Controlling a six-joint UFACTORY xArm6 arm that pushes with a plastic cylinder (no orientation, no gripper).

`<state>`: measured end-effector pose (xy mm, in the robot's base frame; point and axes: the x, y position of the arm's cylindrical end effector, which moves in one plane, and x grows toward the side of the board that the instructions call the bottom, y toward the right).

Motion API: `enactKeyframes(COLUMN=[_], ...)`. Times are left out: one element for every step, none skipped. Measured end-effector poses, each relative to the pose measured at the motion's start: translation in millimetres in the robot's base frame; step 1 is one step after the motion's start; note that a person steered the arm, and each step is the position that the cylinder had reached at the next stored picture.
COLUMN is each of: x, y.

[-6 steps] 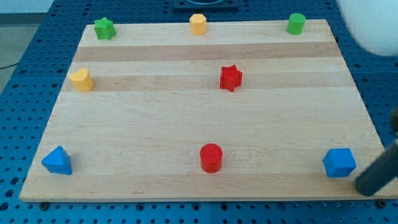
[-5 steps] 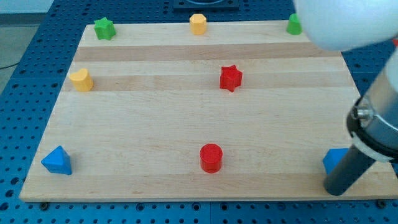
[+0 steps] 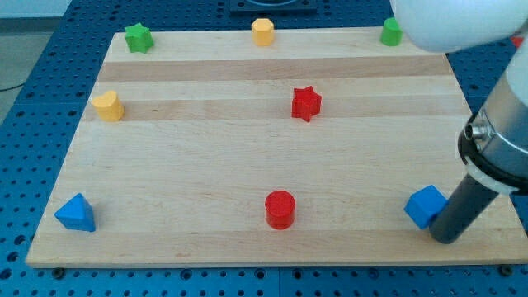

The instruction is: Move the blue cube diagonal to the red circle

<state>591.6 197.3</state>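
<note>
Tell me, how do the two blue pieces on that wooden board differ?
The blue cube is boxy and sits near the view's bottom right; the blue triangular block is pointed and sits at the bottom left. My tip is against the cube's right side, while the triangular block stands alone. Both are the same blue.

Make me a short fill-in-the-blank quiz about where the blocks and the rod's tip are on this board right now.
1. My tip sits against the view's right side of the blue ____ near the board's bottom right corner.
2. The red cylinder lies toward the view's ____ of the red star.
3. The blue triangular block sits near the board's bottom ____ corner.
4. The yellow heart-shaped block lies toward the view's ____ of the red star.

Missing words: cube; bottom; left; left
</note>
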Motion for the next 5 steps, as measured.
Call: enactKeyframes(x=[-15,-26,-41,-60,-78], y=[-13,-35,-35,-38,-42])
